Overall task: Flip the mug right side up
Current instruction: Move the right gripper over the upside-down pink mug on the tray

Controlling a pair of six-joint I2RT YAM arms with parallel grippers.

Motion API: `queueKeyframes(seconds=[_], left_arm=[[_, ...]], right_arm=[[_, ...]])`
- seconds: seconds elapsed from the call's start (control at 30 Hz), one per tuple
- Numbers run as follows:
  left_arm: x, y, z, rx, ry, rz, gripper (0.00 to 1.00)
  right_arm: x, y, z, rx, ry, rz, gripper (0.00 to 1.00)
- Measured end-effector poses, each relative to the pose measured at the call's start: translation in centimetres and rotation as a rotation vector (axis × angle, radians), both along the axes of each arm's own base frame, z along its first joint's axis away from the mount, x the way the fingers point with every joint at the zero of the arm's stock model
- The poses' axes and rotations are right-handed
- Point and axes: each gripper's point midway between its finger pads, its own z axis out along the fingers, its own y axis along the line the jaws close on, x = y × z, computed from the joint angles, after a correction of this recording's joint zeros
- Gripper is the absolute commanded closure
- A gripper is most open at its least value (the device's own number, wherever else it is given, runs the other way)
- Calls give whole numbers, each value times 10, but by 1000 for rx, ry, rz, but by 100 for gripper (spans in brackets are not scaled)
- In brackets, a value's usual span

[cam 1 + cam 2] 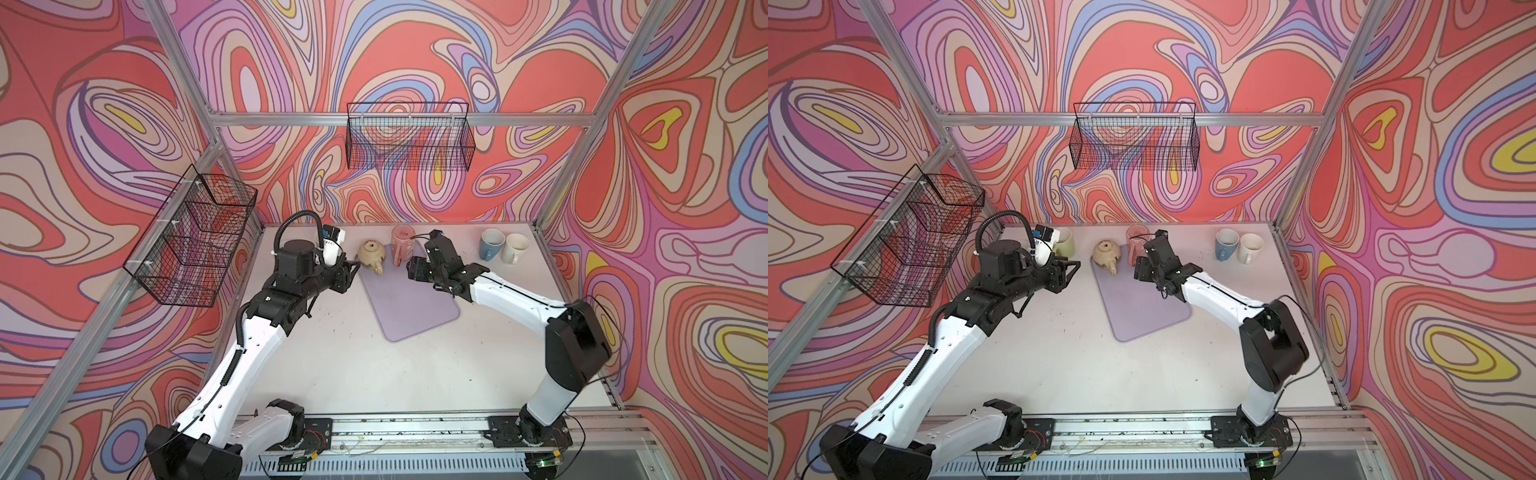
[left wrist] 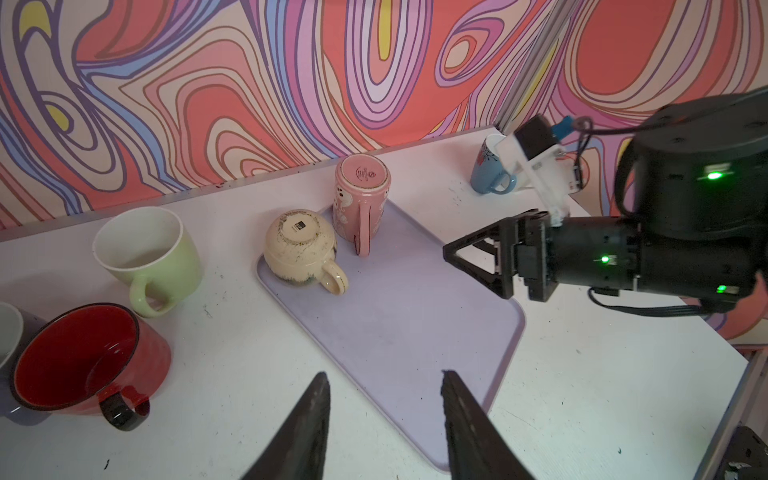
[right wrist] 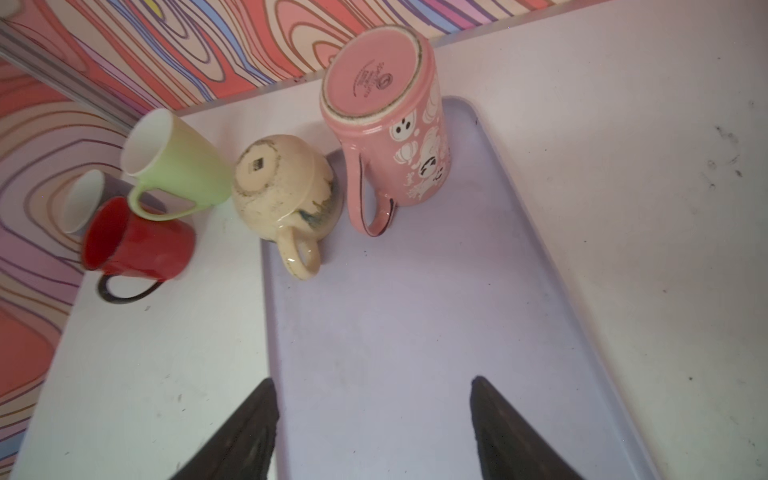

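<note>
Two mugs stand upside down at the far end of the lilac tray: a round cream mug and, beside it, a tall pink mug with white ghost prints. Both have their handles turned toward the arms. My left gripper hovers open and empty over the tray's left edge, short of the cream mug. Over the tray, short of the pink mug, my right gripper is open wide with nothing between its fingers.
Upright green, red and grey mugs cluster at the back left of the table. Blue and white mugs stand upright at the back right. Wire baskets hang on the back wall and left wall.
</note>
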Motion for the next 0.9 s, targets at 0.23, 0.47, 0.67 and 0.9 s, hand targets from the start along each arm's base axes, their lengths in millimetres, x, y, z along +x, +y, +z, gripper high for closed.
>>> queueKeyframes(seconds=[0.23, 0.47, 0.67, 0.9], left_arm=[[1, -2, 2, -27, -4, -3, 55], [2, -5, 3, -50, 2, -8, 56], [4, -8, -1, -59, 20, -17, 57], [7, -9, -7, -65, 42, -18, 57]], right_arm=[[35, 17, -48, -86, 60, -43, 26], [58, 28, -66, -97, 69, -74, 29], [75, 36, -76, -88, 66, -102, 30], [87, 34, -99, -119, 69, -159, 32]])
